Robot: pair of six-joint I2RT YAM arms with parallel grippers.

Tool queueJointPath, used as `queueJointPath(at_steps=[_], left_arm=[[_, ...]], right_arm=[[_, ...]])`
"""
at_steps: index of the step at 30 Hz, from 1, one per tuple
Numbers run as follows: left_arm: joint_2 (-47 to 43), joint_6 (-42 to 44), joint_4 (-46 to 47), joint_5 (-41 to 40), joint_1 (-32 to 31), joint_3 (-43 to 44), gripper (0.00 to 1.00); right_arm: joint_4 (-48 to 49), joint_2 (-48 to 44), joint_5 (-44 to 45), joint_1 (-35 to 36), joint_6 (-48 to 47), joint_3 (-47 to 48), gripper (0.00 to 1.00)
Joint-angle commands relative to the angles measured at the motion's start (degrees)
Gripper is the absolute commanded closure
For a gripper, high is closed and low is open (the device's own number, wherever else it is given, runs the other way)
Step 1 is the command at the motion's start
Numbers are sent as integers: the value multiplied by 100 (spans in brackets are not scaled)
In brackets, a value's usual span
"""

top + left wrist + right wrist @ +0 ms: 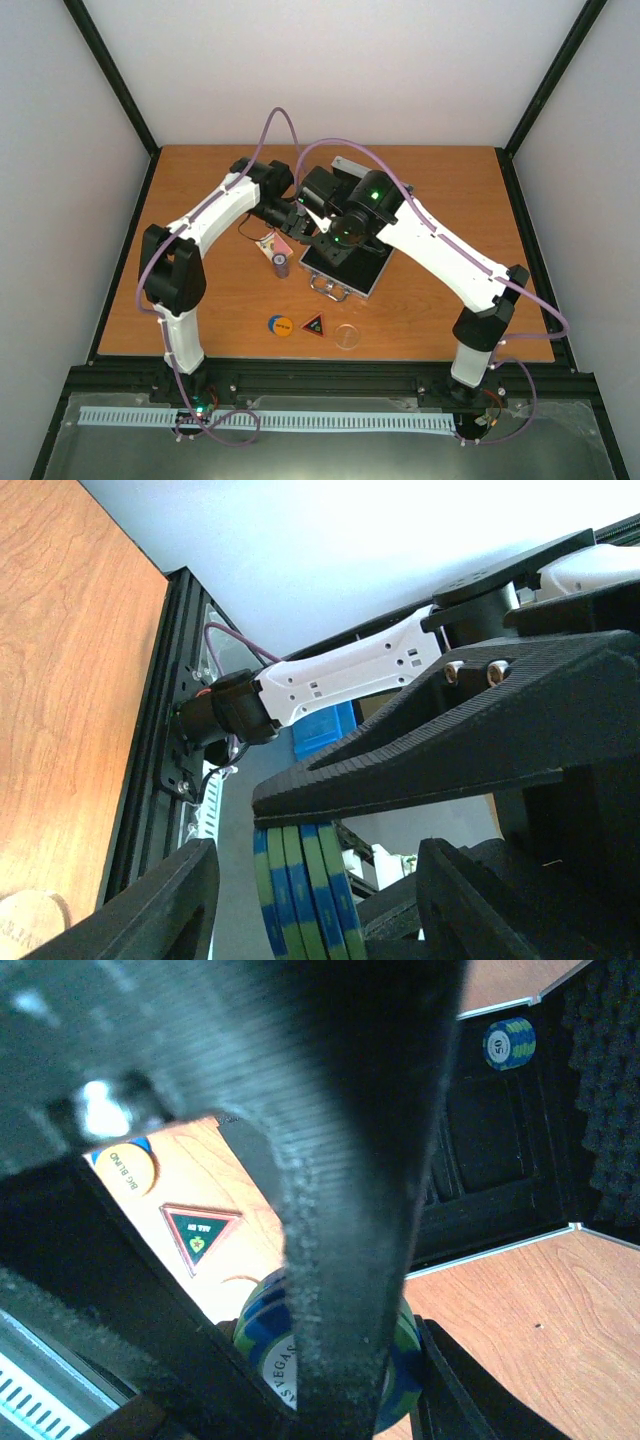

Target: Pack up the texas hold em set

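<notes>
The silver case (pixel 362 275) lies open mid-table, black-lined (pixel 500 1130), with one short chip (pixel 509 1042) stack inside. Both grippers meet above it. My right gripper (pixel 330 1385) is shut on the rims of a short stack of blue-green poker chips (pixel 262 1345). My left gripper (pixel 315 905) straddles that same stack (pixel 305 895), open, with a gap at each face. From above, the left gripper (pixel 297 222) and right gripper (pixel 318 243) hide the stack. The card pack (pixel 268 243) and another chip stack (pixel 282 265) rest on the table beside them.
Near the front edge lie the orange disc (pixel 280 325), black-red triangle (pixel 314 325) and clear disc (pixel 347 336). The case handle (pixel 328 288) points toward me. Black frame rails (pixel 330 372) border the wooden table.
</notes>
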Motion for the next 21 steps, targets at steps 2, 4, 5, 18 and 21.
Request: queueJointPath(at_steps=[2,4,5,18,21], left_arm=[[-241,173,-862,943,-282,180,42],[-259,181,-869,935,-286,184,39],[-268,182,-862,933,-282,183,38],[-1467,-3946,2753,-2315,-81,-976,32],[-1348,-3884,2543,-2561,-78,-898,36]], right_arm=[[620,472,1367,-521,288,80,97],[636,512,1356,-521,282,93,97],[653,534,1356,-523,270,112,97],[697,609,1185,-529,230,176,97],[720,603,1160,-538,214,164,97]])
